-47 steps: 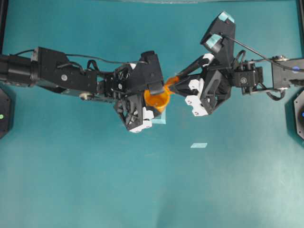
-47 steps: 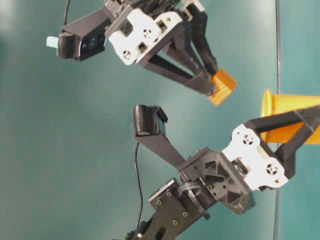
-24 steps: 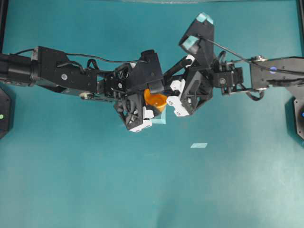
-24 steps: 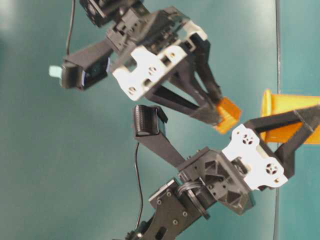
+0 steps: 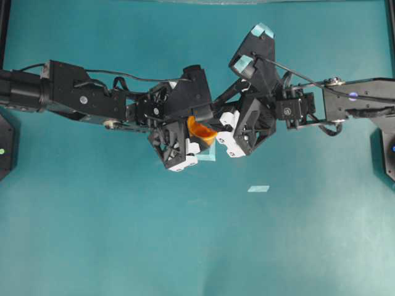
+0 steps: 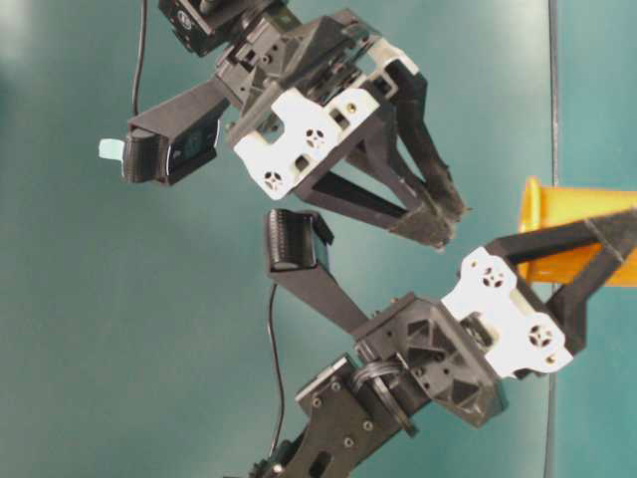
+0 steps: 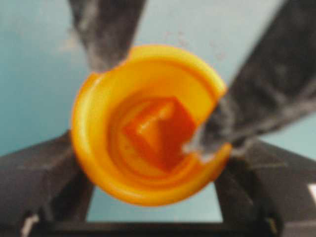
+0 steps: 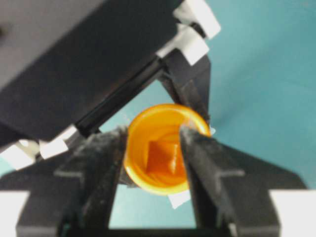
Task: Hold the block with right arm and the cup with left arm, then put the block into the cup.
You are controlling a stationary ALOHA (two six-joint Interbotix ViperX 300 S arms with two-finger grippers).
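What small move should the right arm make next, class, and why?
Probably lift the right gripper straight up and away. The block already lies inside the cup, free of the right jaws, which stand apart just over the rim, while the left gripper holds the cup.

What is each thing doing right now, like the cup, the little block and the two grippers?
Small round orange-yellow plastic cup: held off the table, block inside.
Small orange cube block: lying in the cup, released.
Left gripper: shut on the cup.
Right gripper: open above the cup.
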